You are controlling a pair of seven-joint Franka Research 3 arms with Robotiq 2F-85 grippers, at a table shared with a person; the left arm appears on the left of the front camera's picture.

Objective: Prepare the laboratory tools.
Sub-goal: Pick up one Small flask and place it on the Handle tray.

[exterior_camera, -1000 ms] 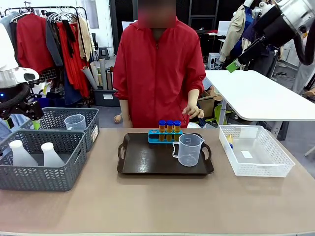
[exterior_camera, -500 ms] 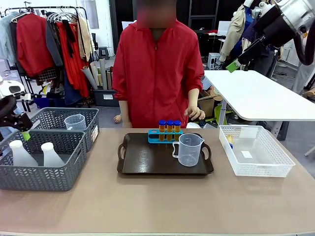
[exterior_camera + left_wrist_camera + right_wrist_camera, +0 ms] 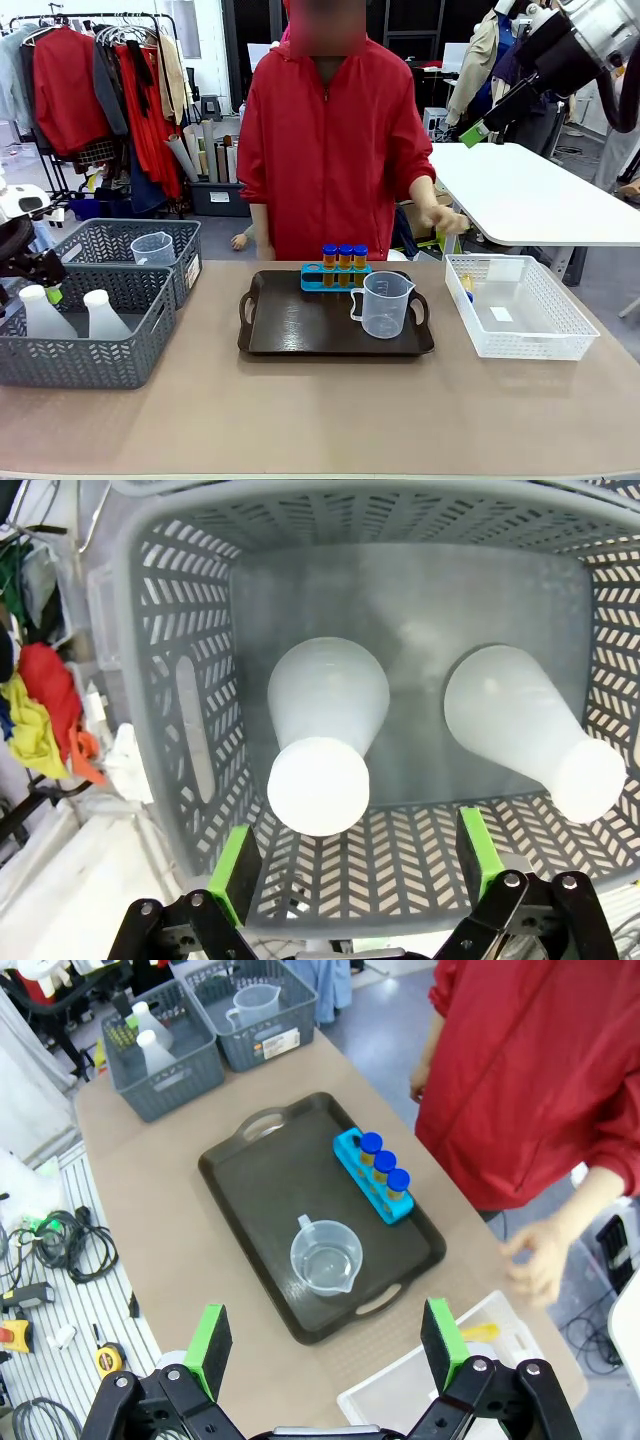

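Three blue-capped tubes of orange liquid (image 3: 343,260) (image 3: 385,1174) stand in a blue rack at the back of the dark tray (image 3: 290,330). The clear handled beaker (image 3: 384,304) (image 3: 326,1257) stands on the tray's right side. Two translucent white conical flasks (image 3: 42,312) (image 3: 322,730) stand in the near grey basket (image 3: 90,350). My left gripper (image 3: 48,290) (image 3: 355,865) hangs open just above that basket, over the left flask. High above the table, my right gripper (image 3: 478,130) (image 3: 325,1345) is open and holds nothing. A small yellow and blue object lies in the white basket.
A second clear beaker (image 3: 152,248) sits in the far grey basket (image 3: 185,250). The white mesh basket (image 3: 520,340) stands right of the tray. A person in red stands behind the table, one hand (image 3: 448,220) raised over the white basket's far side. Bare tabletop lies in front.
My left gripper has dropped lower and moved over the near grey basket. The person's hand has swung from behind the tray to the right, toward the white basket.
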